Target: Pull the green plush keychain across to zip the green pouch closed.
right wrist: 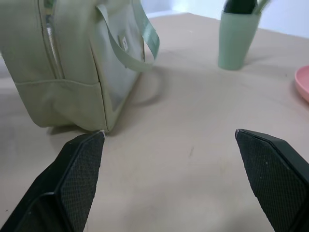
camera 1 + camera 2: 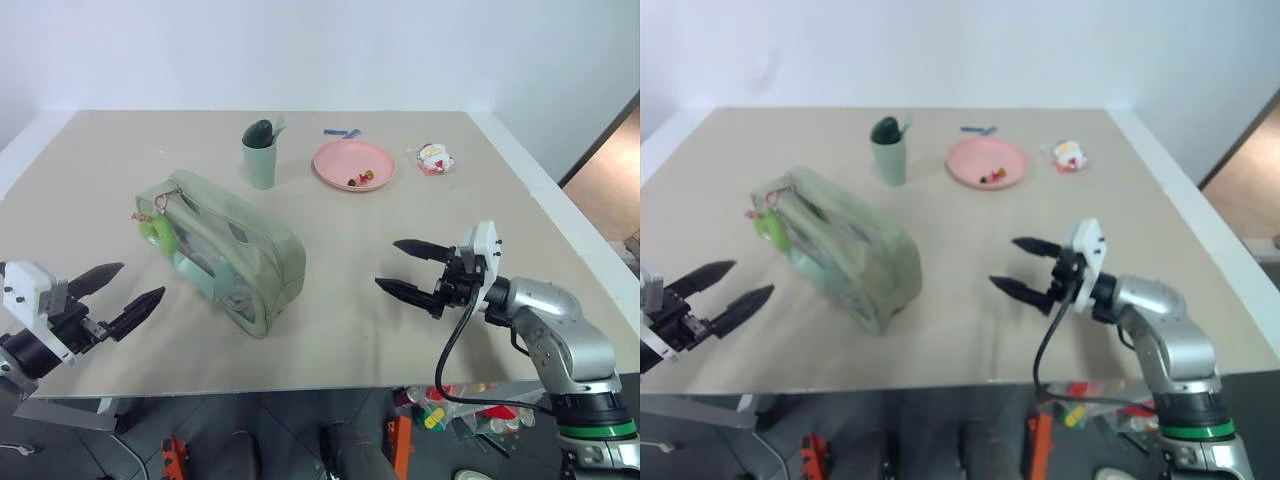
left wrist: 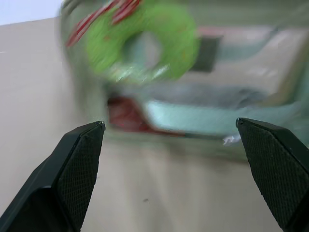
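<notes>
We see the table [image 2: 330, 330] first, and on it the green pouch [image 2: 235, 255] lies diagonally, left of the middle. The green plush keychain [image 2: 155, 228] hangs at its far-left end, against the clear side panel. Our left gripper [image 2: 128, 291] waits near that end with fingers spread apart and empty; the right gripper [image 2: 408, 268] is also spread, well apart from the pouch. If nobody holds the pouch, pulling the charm may only drag the whole bag, or the soft ring may slip out.
</notes>
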Motion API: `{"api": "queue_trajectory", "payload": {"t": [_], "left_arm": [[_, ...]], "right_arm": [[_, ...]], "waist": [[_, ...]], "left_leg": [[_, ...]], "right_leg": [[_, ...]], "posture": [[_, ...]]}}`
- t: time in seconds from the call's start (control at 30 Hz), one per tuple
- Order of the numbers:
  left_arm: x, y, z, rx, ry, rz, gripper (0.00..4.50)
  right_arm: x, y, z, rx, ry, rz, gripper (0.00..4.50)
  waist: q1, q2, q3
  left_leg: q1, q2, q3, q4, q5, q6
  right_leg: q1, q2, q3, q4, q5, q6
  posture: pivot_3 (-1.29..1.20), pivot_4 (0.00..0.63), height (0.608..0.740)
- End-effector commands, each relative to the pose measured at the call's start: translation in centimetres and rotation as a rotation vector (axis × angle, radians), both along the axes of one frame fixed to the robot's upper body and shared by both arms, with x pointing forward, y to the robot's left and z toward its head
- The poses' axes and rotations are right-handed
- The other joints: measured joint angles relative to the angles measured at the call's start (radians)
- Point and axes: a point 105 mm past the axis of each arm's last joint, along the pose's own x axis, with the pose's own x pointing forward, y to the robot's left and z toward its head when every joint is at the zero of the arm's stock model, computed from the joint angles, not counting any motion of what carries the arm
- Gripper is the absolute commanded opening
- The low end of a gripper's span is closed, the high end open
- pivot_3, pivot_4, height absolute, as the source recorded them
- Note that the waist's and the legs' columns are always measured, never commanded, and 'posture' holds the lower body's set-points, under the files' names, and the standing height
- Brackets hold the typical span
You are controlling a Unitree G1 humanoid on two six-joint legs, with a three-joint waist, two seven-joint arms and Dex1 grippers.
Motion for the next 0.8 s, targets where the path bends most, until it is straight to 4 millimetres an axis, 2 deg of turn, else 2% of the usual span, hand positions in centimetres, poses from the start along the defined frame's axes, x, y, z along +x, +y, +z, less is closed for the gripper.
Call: {"api": "queue_trajectory", "payload": {"t": [0.03,0.13,0.27,0.43,0.53,0.67,0.7,0.77,0.8], "left_arm": [[-1.5,-3.4,2.2,0.039,-0.033,-0.181,4.5],[-2.3,-5.3,2.7,0.056,-0.002,-0.287,4.5],[-3.2,-7.2,2.6,0.105,0.024,-0.393,4.5],[-3.3,-7.6,2.8,0.092,0.025,-0.408,4.5],[-3.3,-7.7,2.7,0.1,0.023,-0.407,4.5],[-3.2,-7.9,2.8,0.101,0.013,-0.4,4.5],[-3.2,-7.9,2.7,0.103,0.014,-0.398,4.5],[-3.3,-8.0,2.5,0.106,0.015,-0.396,4.5],[-3.2,-8.0,2.4,0.107,0.014,-0.393,4.5]], "right_arm": [[-0.7,2.9,3.6,0.058,-0.061,0.116,4.48],[-0.9,6.1,5.0,0.101,-0.05,0.194,4.48],[-0.1,10.1,4.7,0.097,-0.028,0.241,4.48],[0.0,12.5,3.6,0.083,0.017,0.31,4.48],[0.2,13.3,3.0,0.086,0.037,0.321,3.73],[0.3,13.7,2.3,0.085,0.053,0.327,2.36],[0.3,13.7,2.3,0.091,0.057,0.33,1.88],[0.3,13.8,2.3,0.097,0.061,0.336,1.41],[0.3,13.8,2.3,0.097,0.06,0.342,0.98]], "waist": [[-0.002,0.0,0.0],[-0.006,0.0,0.0],[-0.013,0.0,0.0],[-0.016,0.0,0.0],[-0.02,0.0,0.0],[-0.022,0.0,0.0],[-0.022,0.001,0.0],[-0.022,0.0,0.0],[-0.022,0.001,0.0]], "left_leg": [[0.0,0.0,0.0,0.0,0.0,0.0],[0.001,0.001,-0.001,0.0,0.0,0.0],[0.001,0.004,-0.002,-0.001,0.0,0.0],[-0.001,0.003,-0.002,-0.001,0.0,0.0],[-0.001,0.002,-0.001,-0.001,0.0,0.0],[-0.001,0.002,-0.001,-0.001,0.0,0.0],[0.0,0.002,-0.001,-0.001,0.0,0.0],[0.0,0.002,-0.001,-0.001,0.0,0.0],[0.0,0.002,-0.001,-0.001,0.0,0.0]], "right_leg": [[0.0,0.0,0.0,0.0,0.0,0.0],[0.0,0.001,0.0,0.001,0.0,-0.001],[0.0,0.004,-0.001,0.001,0.0,-0.002],[-0.001,0.003,-0.001,0.001,-0.001,-0.002],[-0.001,0.002,-0.001,0.001,-0.002,-0.001],[-0.001,0.002,-0.002,0.001,-0.002,-0.001],[-0.001,0.002,-0.002,0.001,-0.002,-0.001],[-0.001,0.002,-0.002,0.001,-0.001,-0.001],[-0.001,0.002,-0.002,0.001,-0.001,-0.001]], "posture": [[0.0,0.15,0.74],[0.0,0.15,0.74],[0.0,0.15,0.74],[0.0,0.15,0.74],[0.0,0.15,0.74],[0.0,0.15,0.74],[0.0,0.15,0.74],[0.0,0.15,0.74],[0.0,0.15,0.74]]}}
